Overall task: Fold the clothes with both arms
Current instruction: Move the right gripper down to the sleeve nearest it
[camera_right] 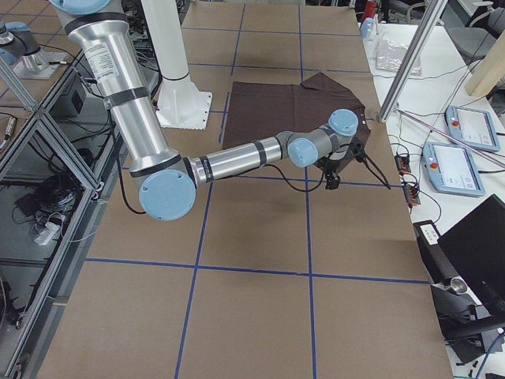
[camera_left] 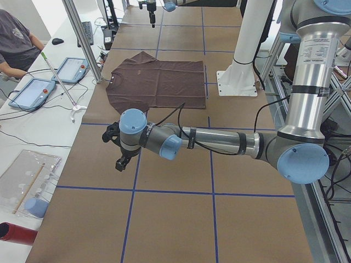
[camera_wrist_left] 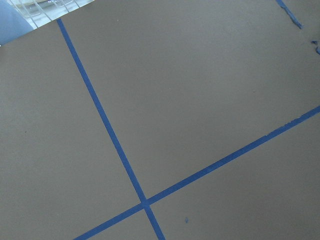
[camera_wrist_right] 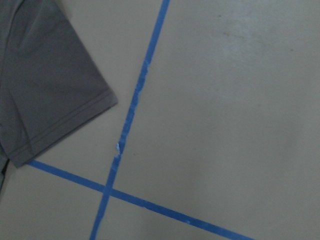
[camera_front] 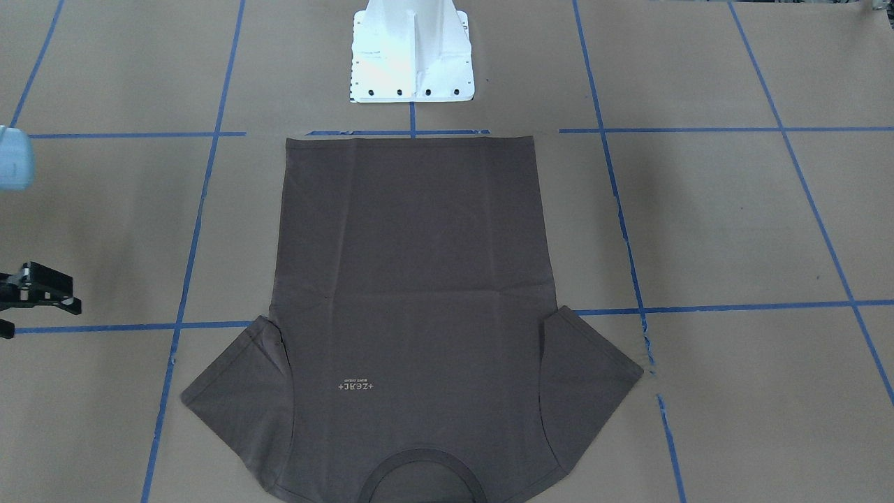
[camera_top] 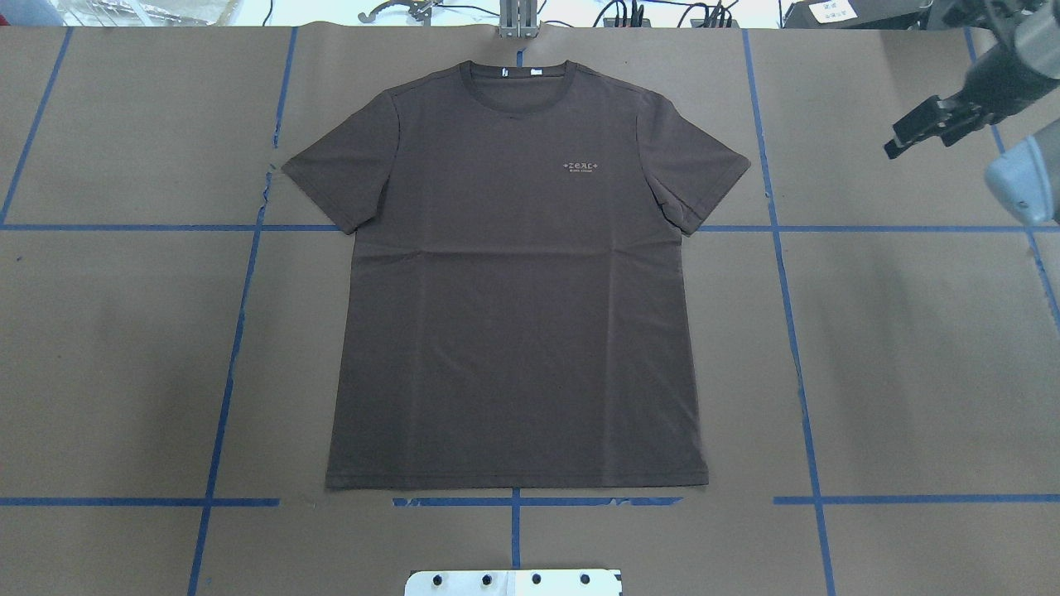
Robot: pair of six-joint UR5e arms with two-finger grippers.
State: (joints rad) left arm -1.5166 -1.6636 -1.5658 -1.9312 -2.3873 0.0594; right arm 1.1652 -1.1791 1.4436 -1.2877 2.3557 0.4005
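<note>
1. A dark brown T-shirt [camera_top: 513, 314] is laid flat on the counter [camera_top: 911, 348], front side up, with both short sleeves spread out.
2. Its collar [camera_top: 517, 79] is pointed away from the white base [camera_top: 513, 582], and small pale letters [camera_top: 581, 166] are seen on the chest.
3. The right fingers [camera_top: 911, 131] are held in the air, off to the side of the shirt, out past the sleeve nearest to them. The shirt is not touched by them.
4. The right fingers are seen wide apart, and nothing is held between them.
5. Under the right fingers, the edge of that sleeve [camera_wrist_right: 55, 90] is seen beside a cross of blue tape [camera_wrist_right: 105, 190].
6. The left fingers [camera_left: 120, 163] are held above the brown counter, well apart from the shirt, out past its other sleeve.
7. Whether the left fingers are spread or pressed together cannot be told.
</note>
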